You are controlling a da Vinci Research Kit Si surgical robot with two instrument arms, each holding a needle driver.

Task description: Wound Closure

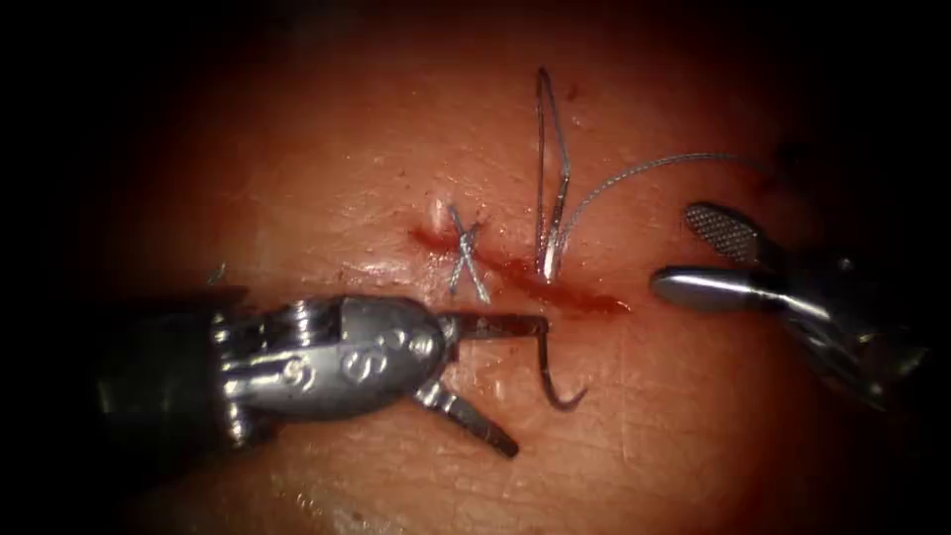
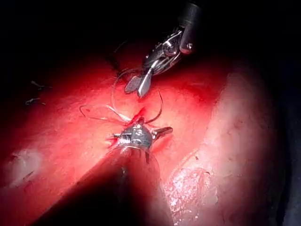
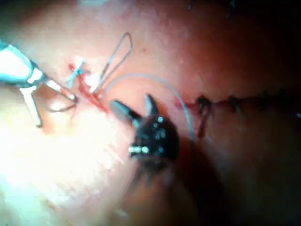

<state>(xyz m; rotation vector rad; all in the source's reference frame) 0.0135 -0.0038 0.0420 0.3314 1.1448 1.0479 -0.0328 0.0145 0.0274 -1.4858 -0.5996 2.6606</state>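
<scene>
left tool (image 1: 500, 381) fingers wide, needle (image 1: 550, 372) against upper one, unclamped | needle at 5 o'clock of cut (image 1: 525, 275), can't tell if through tissue (image 1: 327, 198) | right tool (image 1: 708, 258) fingers wide, empty | thread (image 1: 555, 188) loops at 12 o'clock, slack

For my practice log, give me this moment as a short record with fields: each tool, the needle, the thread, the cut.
Left tool: jaws open, holding nothing; upper jaw tip touches the needle
Right tool: jaws open, holding nothing, right of the cut
Needle: below the cut, by the left tool's upper jaw; its tip is out; whether it runs through the tissue cannot be told
Thread: tall loop rising from the cut, strand curving right
Cut: red fluid along it, one crossed stitch at its left end
</scene>
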